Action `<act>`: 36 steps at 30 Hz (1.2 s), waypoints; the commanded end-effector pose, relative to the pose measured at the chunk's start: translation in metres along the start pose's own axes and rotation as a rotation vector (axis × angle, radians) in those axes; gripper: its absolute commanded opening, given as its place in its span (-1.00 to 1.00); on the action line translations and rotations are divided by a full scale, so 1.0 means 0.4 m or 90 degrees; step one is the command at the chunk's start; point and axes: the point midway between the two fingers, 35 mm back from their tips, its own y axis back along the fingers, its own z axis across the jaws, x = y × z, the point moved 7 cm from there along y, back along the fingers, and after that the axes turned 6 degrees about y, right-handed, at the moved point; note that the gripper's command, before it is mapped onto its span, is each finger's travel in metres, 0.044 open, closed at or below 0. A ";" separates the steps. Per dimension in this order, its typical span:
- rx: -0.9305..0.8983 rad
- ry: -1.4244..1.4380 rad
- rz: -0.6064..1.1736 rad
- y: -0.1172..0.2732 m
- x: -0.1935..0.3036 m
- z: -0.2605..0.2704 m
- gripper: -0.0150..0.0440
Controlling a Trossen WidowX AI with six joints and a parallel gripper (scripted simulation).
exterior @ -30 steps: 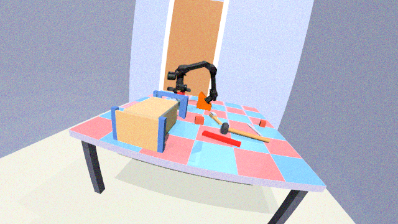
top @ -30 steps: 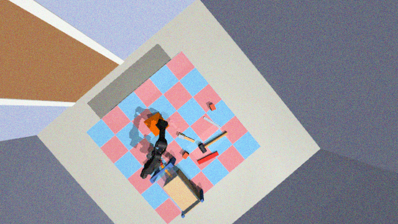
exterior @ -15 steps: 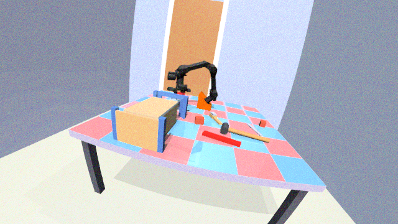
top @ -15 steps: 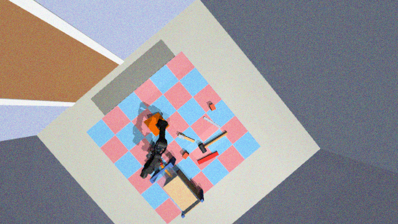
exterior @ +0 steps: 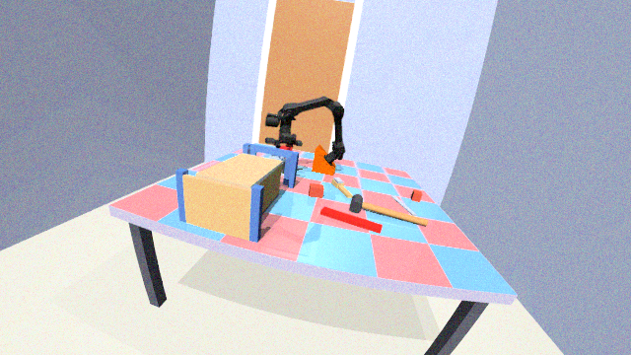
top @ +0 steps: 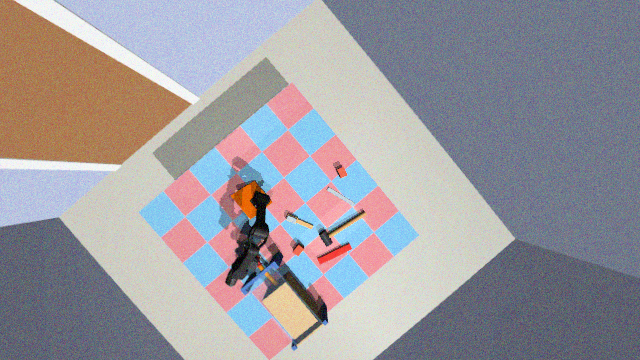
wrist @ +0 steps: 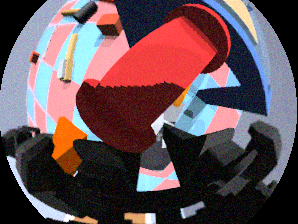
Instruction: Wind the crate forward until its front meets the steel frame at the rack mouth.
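Right now, your gripper [exterior: 285, 143] [wrist: 152, 125] is closed around the red grip [exterior: 285, 148] [wrist: 155, 65] of the winch handle, beside the blue frame [top: 260, 275] [exterior: 271, 149] at the rack's mouth. The arm hides most of the winch from above, so you cannot tell how deep the key sits.

The tan crate [top: 291, 311] [exterior: 219, 207] sits behind that frame, between blue corner posts [top: 294, 345] [exterior: 255, 213], and looks flat. From above, a strip of bench shows between its front and the frame. An orange strap [top: 269, 275] [wrist: 181, 96] runs through this gap.

An orange wedge-shaped block [top: 246, 200] [exterior: 321, 160] [wrist: 67, 142] stands by the arm's foot, well apart from the crate. To the side of the rack, you have a small red cube [top: 298, 247] [exterior: 315, 190] [wrist: 109, 24] nearest the frame, then a small pale-headed hammer [top: 300, 220] [exterior: 341, 188] [wrist: 68, 57], a black-headed mallet [top: 345, 225] [exterior: 389, 212] and a bright red bar [top: 334, 253] [exterior: 351, 219], all lying on the pink-and-blue checked bench [top: 395, 234] [exterior: 335, 248]. Farther out lie a thin pale rod [top: 341, 195] [exterior: 405, 205] and a second red cube [top: 340, 170] [exterior: 416, 195]. None of these loose things lies in the gap ahead of the crate.
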 end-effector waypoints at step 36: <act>-0.007 0.038 0.002 -0.010 0.000 0.005 -0.49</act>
